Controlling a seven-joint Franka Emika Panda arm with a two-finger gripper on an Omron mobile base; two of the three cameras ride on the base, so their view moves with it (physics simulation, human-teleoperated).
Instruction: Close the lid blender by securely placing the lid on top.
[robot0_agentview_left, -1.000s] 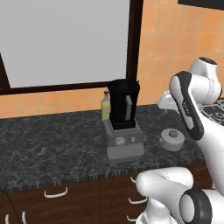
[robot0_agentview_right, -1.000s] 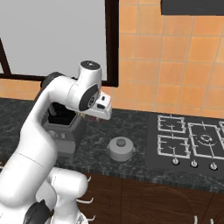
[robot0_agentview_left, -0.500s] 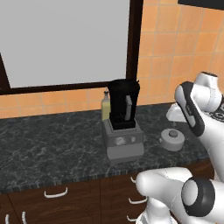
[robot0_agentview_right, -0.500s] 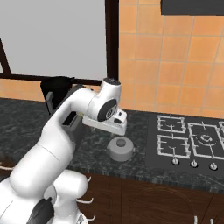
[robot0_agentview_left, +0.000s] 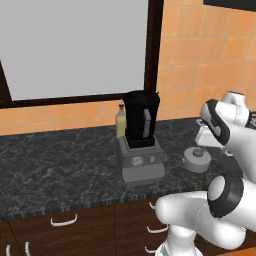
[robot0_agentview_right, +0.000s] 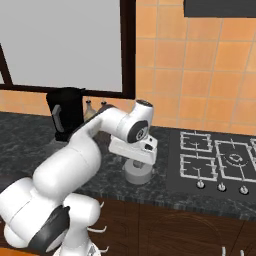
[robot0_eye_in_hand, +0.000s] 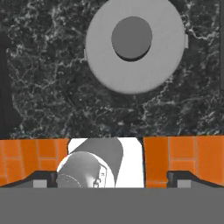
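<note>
- Gripper (robot0_eye_in_hand: 112, 177) spread wide, holding nothing, hovering above the lid (robot0_eye_in_hand: 135, 44).
- Lid flat on the dark counter (robot0_agentview_left: 60, 165), well right of the uncapped blender (robot0_agentview_left: 140, 135), near the stove (robot0_agentview_right: 220, 160).

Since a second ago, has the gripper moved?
Yes. The gripper swung right, away from the blender, and now hangs open over the lid on the counter.

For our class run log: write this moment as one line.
phase: approach | fingers: open, above lid | round light-grey lid: on dark counter | black blender jar: uncovered
</note>
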